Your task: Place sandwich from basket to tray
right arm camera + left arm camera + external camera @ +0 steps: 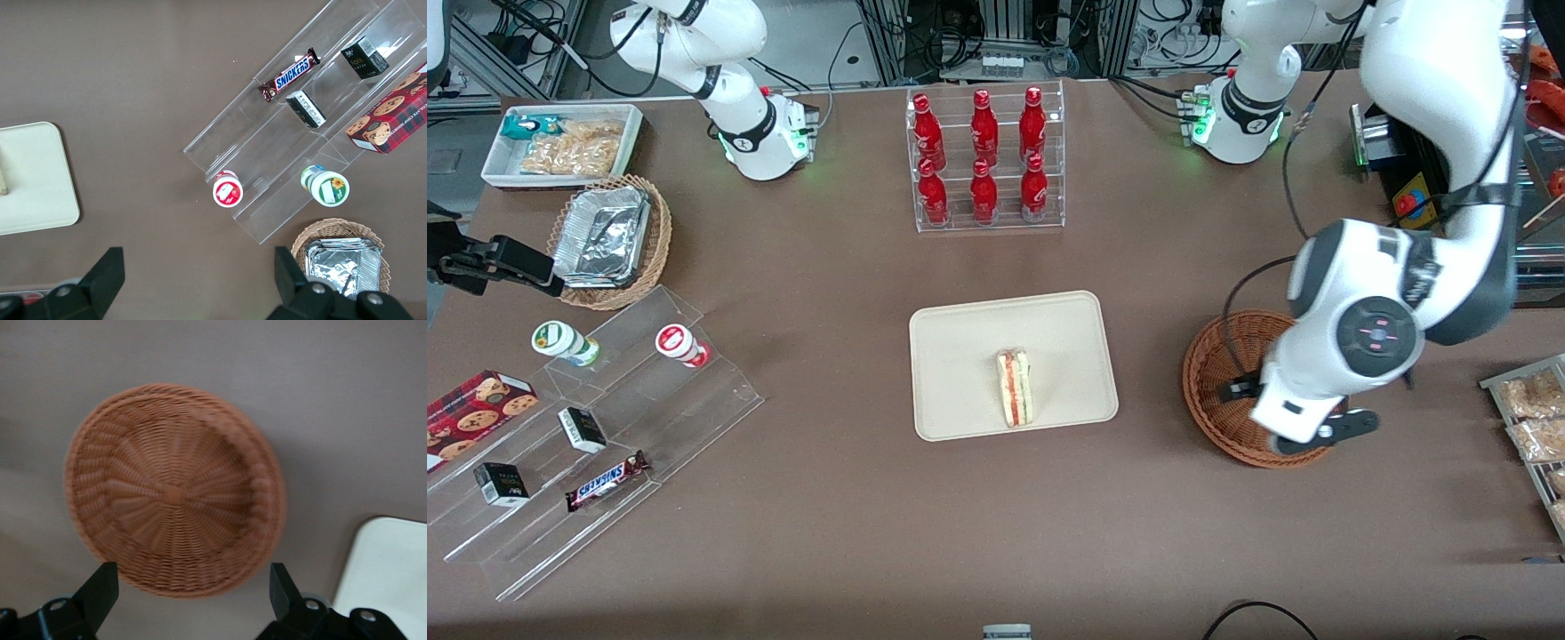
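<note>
Sandwich (1014, 388) on the tray (960, 400), left gripper (193, 587) open above the basket (1209, 391).

We see the wedge sandwich lying on its side on the cream tray, near the tray's middle and closer to the edge nearest the front camera, its red, orange and green layers showing. We find the reddish-brown basket just beside the tray, toward the working arm's end of the table, and from the wrist camera its woven floor (175, 495) holds nothing. The gripper hangs over the basket with its two black fingers (100, 590) spread wide and nothing between them; from the front the arm's wrist covers much of it, so its height above the weave is hard for us to judge. A corner of the tray (390, 573) shows beside the basket.
</note>
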{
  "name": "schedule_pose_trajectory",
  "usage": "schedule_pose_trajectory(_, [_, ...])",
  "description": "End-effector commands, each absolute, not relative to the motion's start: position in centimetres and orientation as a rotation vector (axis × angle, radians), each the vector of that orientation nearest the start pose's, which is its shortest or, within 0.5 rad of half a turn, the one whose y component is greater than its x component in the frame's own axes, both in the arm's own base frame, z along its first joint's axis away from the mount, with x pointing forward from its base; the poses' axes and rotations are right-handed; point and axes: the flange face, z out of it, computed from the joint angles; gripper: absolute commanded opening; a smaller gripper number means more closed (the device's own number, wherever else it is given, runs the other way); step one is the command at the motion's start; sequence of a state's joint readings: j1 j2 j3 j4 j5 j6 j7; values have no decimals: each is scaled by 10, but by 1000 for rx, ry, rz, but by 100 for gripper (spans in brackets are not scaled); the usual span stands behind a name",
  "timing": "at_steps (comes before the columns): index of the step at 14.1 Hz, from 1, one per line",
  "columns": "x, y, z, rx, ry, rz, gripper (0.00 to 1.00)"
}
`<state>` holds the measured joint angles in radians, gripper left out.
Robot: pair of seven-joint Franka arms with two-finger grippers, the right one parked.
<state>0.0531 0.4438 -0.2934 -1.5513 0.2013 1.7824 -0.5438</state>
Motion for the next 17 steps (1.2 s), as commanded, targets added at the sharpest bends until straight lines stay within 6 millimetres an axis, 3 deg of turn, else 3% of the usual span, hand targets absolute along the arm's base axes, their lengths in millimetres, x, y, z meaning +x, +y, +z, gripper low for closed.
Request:
schedule_pose_trajectory(1, [631, -88, 380, -2972, -392, 239, 100])
schedule_pose_trajectory(4, [631, -77, 374, -2967, -410, 254, 100])
schedule_pose_trajectory(6, [633, -60, 386, -2972, -410, 242, 100])
schedule_pose_trajectory(8, [629, -44, 412, -2996, -394, 240, 100])
schedule_pose_trajectory(10, [618, -26, 456, -3060, -405, 229, 100])
schedule_pose_trajectory(12, [598, -18, 504, -3060, -304, 295, 100])
schedule_pose_trajectory(14, [586, -21, 544, -3054, -288, 241, 100])
schedule_pose_trajectory(17, [553, -42, 579, -3032, -245, 197, 100])
